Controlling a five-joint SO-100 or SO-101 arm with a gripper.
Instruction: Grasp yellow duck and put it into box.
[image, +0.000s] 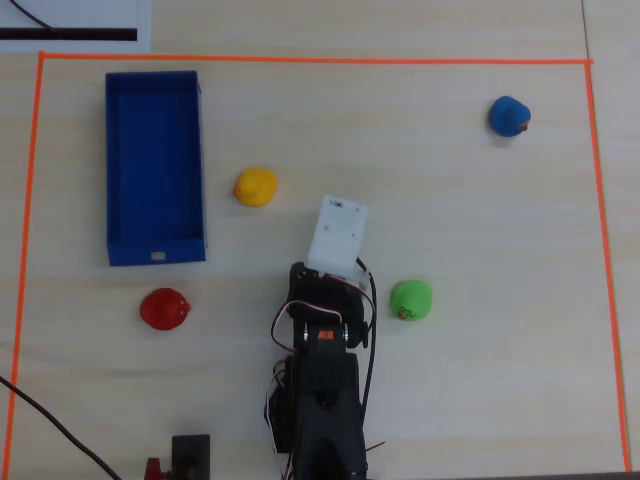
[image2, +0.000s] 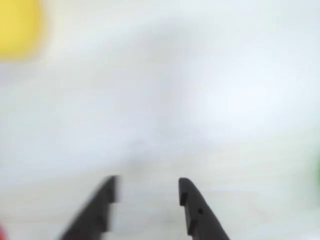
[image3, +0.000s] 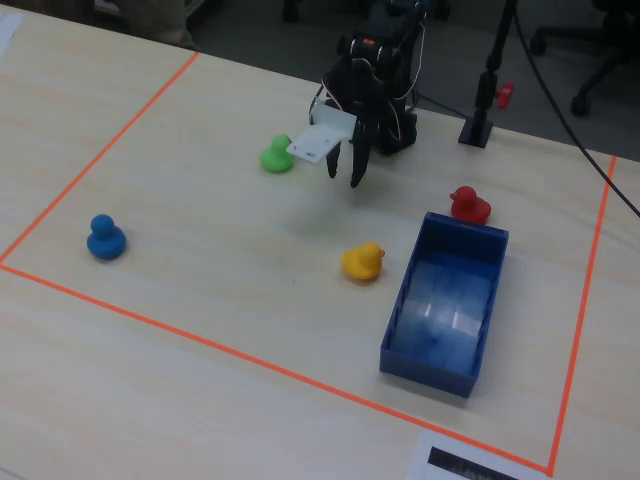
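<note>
Pincer (image2: 147, 192): hanging part open, gripping nothing.
Yellow duck (image: 256, 186): sitting on the surface (image: 420, 180) beside the box (image: 118, 160).

Around the one box (image: 154, 165) I count four toy ducks: one yellow duck (image: 256, 186), one red (image: 164, 309), one green (image: 411, 299), one blue (image: 509, 116).

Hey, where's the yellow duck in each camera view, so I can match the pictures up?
Overhead view: the yellow duck sits left of centre, just right of the box.
Wrist view: a blurred yellow patch, apparently the duck, at the top left corner, ahead of the open gripper.
Fixed view: duck at centre, just left of the box.
Shared landmark: the blue box beside it, seen in the overhead and fixed views.
</note>
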